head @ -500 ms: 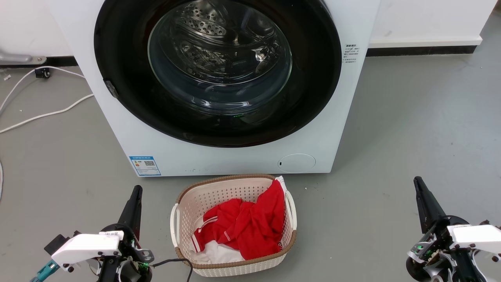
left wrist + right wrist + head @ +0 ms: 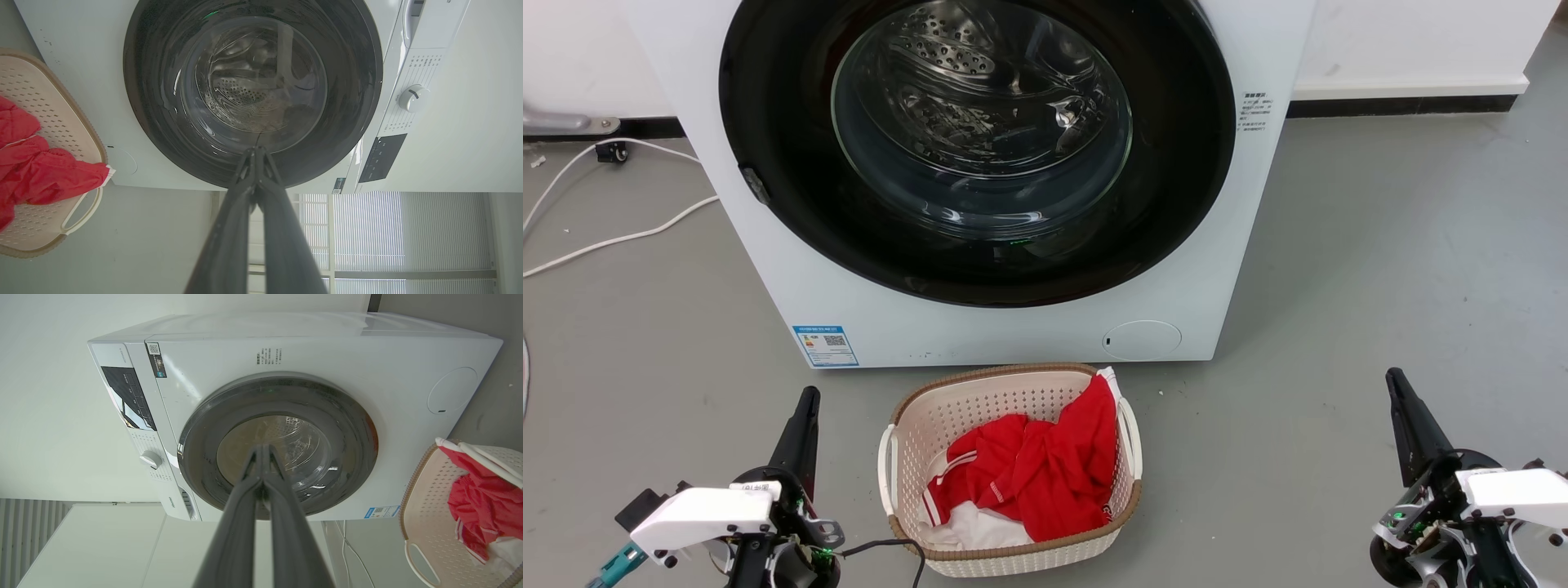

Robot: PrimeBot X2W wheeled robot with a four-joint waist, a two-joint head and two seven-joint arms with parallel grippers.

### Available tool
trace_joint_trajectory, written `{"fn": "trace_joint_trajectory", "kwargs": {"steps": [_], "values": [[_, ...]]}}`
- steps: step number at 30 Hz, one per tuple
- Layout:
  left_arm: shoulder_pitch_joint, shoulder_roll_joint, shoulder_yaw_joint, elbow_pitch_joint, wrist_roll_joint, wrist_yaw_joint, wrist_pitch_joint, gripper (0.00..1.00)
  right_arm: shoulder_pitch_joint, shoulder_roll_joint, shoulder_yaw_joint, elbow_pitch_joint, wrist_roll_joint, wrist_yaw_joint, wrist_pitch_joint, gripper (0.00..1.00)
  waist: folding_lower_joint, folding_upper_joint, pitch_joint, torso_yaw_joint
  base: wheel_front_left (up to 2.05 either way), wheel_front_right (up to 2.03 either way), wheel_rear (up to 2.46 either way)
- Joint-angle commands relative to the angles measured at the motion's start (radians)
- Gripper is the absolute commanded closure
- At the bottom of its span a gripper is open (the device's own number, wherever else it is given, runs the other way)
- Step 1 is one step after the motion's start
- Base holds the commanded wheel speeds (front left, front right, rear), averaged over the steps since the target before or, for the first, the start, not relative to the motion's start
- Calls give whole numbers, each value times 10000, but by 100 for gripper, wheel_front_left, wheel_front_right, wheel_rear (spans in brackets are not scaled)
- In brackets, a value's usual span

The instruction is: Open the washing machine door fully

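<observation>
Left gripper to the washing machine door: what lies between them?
Head view: bare floor, then the washing machine's white front; the basket stands aside.

Obstacle: basket (image 2: 1005,371) on floor (image 2: 1339,286) just before washing machine (image 2: 1013,339), between my left gripper (image 2: 809,394) and right gripper (image 2: 1393,376). Bare floor either side gives me passage. White cables (image 2: 613,239) cross floor far left. Approach to washing machine door (image 2: 784,204) open above basket.

One washing machine (image 2: 1013,335) with one round black door (image 2: 980,147), one blue label (image 2: 825,345), one round flap (image 2: 1142,340) and one dial (image 2: 413,98); one beige basket (image 2: 931,425) with one red garment (image 2: 1037,474) and one white cloth (image 2: 976,531); two white cables (image 2: 629,237); one left gripper (image 2: 809,400) and one right gripper (image 2: 1395,380).
</observation>
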Motion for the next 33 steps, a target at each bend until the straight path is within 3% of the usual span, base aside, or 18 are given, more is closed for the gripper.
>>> {"fn": "trace_joint_trajectory", "kwargs": {"steps": [1, 8, 9, 22, 33], "values": [[56, -11, 14, -36, -37, -35, -1, 100, -98, 42, 7, 10, -12, 0, -4, 100, 0, -1, 0, 0, 0, 0, 0], [56, -11, 14, -36, -37, -36, -1, 100, -98, 42, 7, 10, -12, 0, -4, 100, 0, -1, 0, 0, 0, 0, 0], [2, -2, -2, 17, 0, 0, 0, 0, 3, 0, 0, 12, 0, 0, 0, 0, 0, -1, 0, 0, 0, 0, 0], [76, -17, -537, -17, 547, 5, -549, 0, 351, 7, 358, -161, -463, 0, -551, 0, 0, -1, 2, 15, 0, 0, 0], [112, -13, -609, -557, 2933, 1, -1041, 0, 503, 10, 432, -744, -3845, 0, -1046, 0, 0, -1, -18, 70, 0, 0, 0]]}}
